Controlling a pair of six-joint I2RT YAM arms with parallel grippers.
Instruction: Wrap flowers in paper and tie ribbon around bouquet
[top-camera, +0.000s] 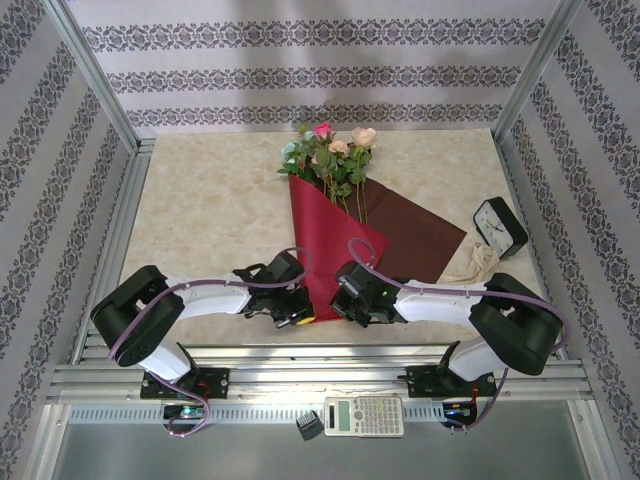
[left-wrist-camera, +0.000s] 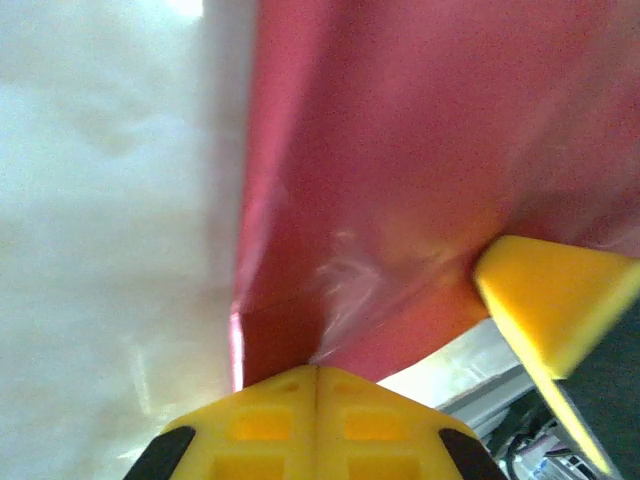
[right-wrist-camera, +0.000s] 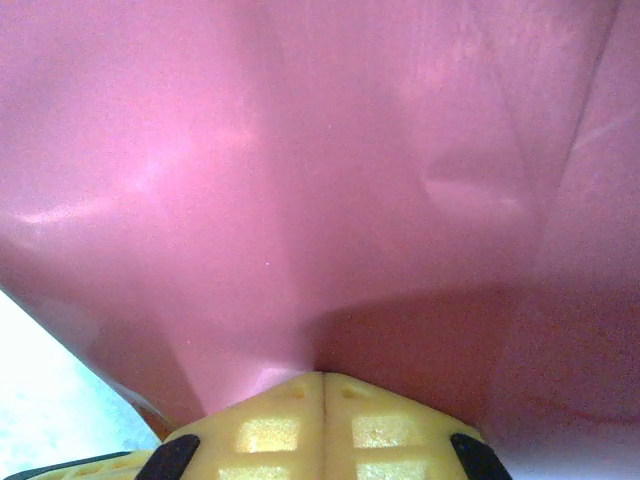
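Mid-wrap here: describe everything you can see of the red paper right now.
The paper is a large crimson sheet, faintly glossy, lying on the table. Its left part is folded over the flowers into a cone-like flap narrowing toward the arms; a darker maroon part lies flat to the right. Blooms stick out at its far end. The left gripper and right gripper, both shut, pinch its creased near tip.

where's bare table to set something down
Biggest bare patch: table left of the paper, out to the left frame. Smaller one behind the clock. Crowded near centre, where the left gripper and right gripper pinch the paper, and around the ribbon.
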